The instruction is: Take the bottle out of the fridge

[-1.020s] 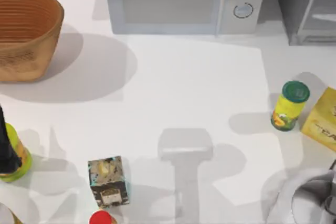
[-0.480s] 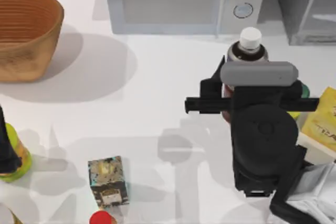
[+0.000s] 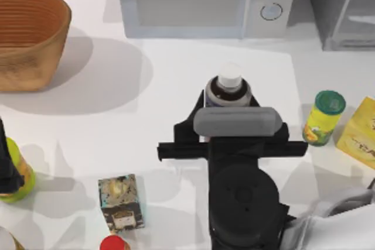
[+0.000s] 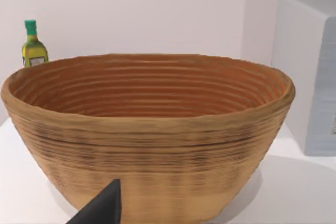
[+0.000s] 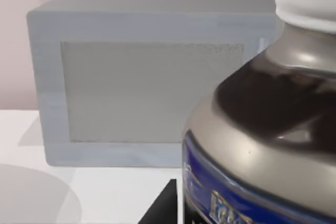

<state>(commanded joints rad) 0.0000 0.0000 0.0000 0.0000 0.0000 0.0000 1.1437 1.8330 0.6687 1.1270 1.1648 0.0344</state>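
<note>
Top view, biggest things first: one white table (image 3: 176, 86), one light grey microwave (image 3: 202, 1) with two round knobs at the back, one fridge (image 3: 343, 7) at the back right corner, and one woven basket (image 3: 29, 36) at the back left. The right arm reaches in from the lower right, and its gripper (image 3: 227, 105) sits near the middle of the table, in front of the microwave. One yellow box (image 3: 358, 133) lies at the right edge, with one yellow-green can (image 3: 323, 117) with a green lid just beside it. One small patterned box (image 3: 120, 201) stands near the front, and one red cap (image 3: 114, 243) shows at the front edge below it.

One bottle (image 3: 228, 89), white-capped with a dark shoulder, stands upright out on the open table, well apart from the fridge. It sits right at the front of the right gripper, its body between the dark fingers, which appear closed against its sides. The right wrist view shows the bottle (image 5: 262, 124) very close, with the microwave (image 5: 152, 77) behind it.

The left gripper (image 3: 7, 162) is parked at the left edge; whether it is open I cannot tell. The left wrist view faces the basket (image 4: 147, 135), with one small green-capped bottle (image 4: 33, 45) behind it.
</note>
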